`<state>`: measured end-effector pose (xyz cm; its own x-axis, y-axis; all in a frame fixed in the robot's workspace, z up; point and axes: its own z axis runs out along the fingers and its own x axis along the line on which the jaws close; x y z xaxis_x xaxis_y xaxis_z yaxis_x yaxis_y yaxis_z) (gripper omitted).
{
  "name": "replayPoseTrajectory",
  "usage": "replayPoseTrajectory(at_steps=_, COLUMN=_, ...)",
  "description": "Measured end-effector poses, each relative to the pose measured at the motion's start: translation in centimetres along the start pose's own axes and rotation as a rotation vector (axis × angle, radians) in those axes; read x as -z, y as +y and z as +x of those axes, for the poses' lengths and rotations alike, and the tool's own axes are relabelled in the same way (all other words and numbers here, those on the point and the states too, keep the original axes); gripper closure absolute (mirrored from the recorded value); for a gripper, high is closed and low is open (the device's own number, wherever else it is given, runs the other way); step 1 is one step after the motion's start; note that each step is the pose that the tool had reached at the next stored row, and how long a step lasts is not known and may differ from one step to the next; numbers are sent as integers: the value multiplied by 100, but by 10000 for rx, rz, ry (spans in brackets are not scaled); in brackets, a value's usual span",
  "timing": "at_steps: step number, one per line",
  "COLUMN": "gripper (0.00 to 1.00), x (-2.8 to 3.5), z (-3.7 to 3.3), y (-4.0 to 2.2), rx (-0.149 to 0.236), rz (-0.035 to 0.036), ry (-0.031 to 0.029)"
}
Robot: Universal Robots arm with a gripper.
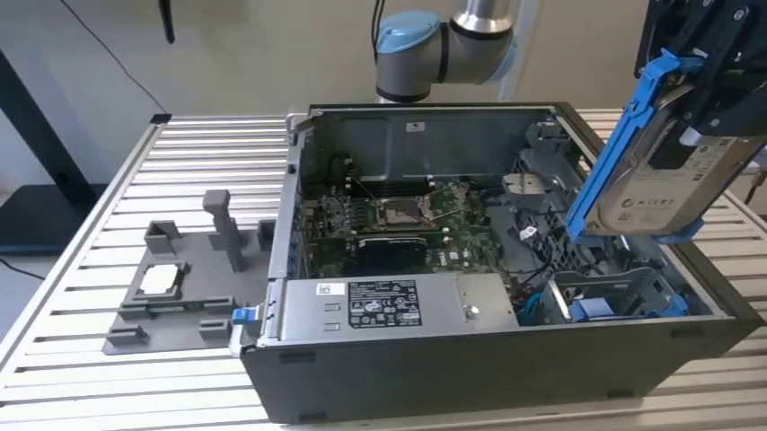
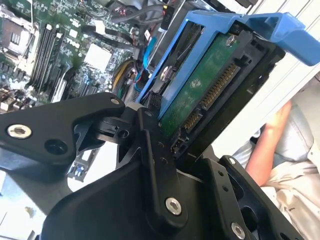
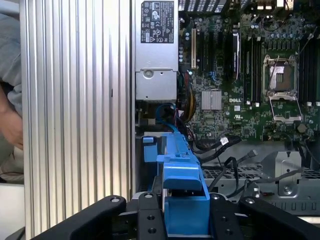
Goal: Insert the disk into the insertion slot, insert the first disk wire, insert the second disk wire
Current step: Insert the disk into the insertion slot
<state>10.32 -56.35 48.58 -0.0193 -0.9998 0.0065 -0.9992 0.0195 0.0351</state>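
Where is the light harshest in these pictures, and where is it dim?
Second wrist view: bright light washes out the background beside the disk. First wrist view: the ribbed table glares pale. Exterior view: the computer case is shaded inside.

In the exterior view I see, from the silver power-supply box (image 1: 383,310), the dark-grey metal drive cage (image 1: 599,285) at three o'clock, the grey plastic fixture tray (image 1: 180,310) at nine, the blue-framed silver hard drive (image 1: 653,193) at two.

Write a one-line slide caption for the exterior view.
The gripper holds the disk tilted above the open computer case, not yet in the insertion slot.
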Motion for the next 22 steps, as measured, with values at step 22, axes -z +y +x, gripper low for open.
replayPoseTrajectory(at_steps=22, gripper=67, x=-11, z=0, y=75, rx=-28, rz=2, ry=0)
